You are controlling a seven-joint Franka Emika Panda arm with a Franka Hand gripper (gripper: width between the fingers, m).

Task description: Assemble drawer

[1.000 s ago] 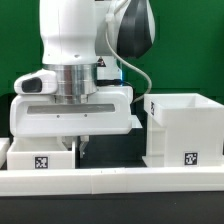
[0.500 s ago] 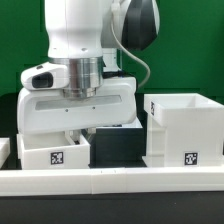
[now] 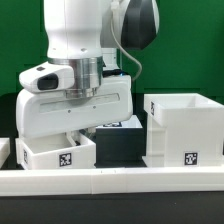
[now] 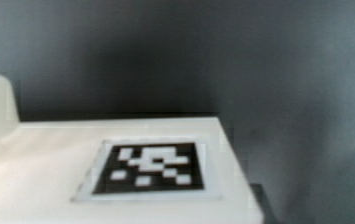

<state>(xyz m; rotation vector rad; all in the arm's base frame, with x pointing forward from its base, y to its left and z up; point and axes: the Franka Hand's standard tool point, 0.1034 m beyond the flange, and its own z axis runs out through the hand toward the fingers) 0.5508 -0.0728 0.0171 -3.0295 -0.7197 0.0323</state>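
A small white drawer box (image 3: 57, 153) with a black marker tag stands at the exterior view's left, slightly tilted. My gripper (image 3: 76, 137) reaches down into it from above. The fingertips are hidden behind the box's wall, and the jaws appear shut on that wall. A larger white open-topped drawer case (image 3: 181, 128) with a tag stands at the exterior view's right, apart from the small box. In the wrist view a white panel with a marker tag (image 4: 153, 168) fills the near field, blurred.
A long white ledge (image 3: 120, 181) runs along the front edge. A small white piece (image 3: 4, 150) shows at the far left edge. The table is black and a green backdrop stands behind.
The arm has moved toward the exterior view's right, and the small drawer box has moved with it, rising a little toward the larger case.
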